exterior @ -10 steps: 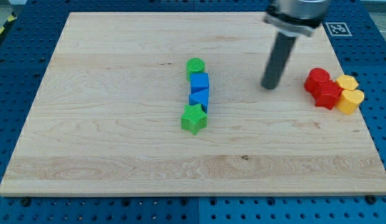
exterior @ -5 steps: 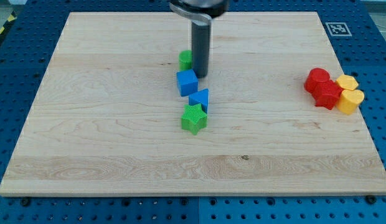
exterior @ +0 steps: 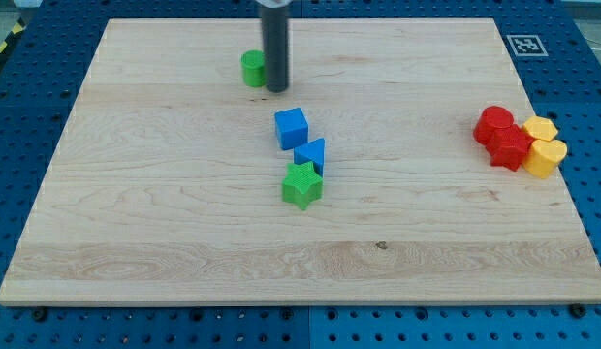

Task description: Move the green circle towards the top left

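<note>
The green circle (exterior: 252, 68) lies on the wooden board (exterior: 165, 213), up and left of the board's middle. My tip (exterior: 276, 89) rests against the circle's right side. Below and to the right sits a blue cube (exterior: 292, 128), then a blue triangle (exterior: 311, 155) and a green star (exterior: 301, 185) in a short column.
At the view's right stand two red blocks (exterior: 502, 137) and two yellow blocks (exterior: 544, 146) bunched together. A fiducial marker (exterior: 524, 45) sits off the board's top right corner. Blue pegboard surrounds the board.
My tip swept in from the right, reached the green circle and pushed it up and to the left. The blue cube was nudged slightly left and turned.
</note>
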### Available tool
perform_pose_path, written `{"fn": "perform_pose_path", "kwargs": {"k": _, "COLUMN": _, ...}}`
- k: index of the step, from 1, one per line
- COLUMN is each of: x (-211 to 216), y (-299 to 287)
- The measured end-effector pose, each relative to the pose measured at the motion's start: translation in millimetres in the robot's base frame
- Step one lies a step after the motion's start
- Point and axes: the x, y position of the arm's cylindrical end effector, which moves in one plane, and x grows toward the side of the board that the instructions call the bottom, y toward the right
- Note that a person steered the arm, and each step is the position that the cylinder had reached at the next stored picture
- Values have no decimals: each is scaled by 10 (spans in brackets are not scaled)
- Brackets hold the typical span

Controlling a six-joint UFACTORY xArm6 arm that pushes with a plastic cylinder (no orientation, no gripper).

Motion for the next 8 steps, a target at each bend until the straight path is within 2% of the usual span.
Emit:
{"fn": "perform_pose_path", "kwargs": {"k": 1, "x": -334, "y": -453}}
{"fn": "perform_pose_path", "kwargs": {"k": 2, "x": -365, "y": -440}}
{"fn": "perform_pose_path", "kwargs": {"k": 3, "x": -349, "y": -109}}
{"fn": "perform_pose_path", "kwargs": {"k": 4, "x": -552, "y": -127}}
{"fn": "perform_pose_path", "kwargs": {"k": 6, "x": -929, "y": -957}}
{"fn": "perform_pose_path", "kwargs": {"k": 7, "x": -916, "y": -898}}
{"fn": "perform_pose_path", "kwargs": {"k": 8, "x": -719, "y": -350}}
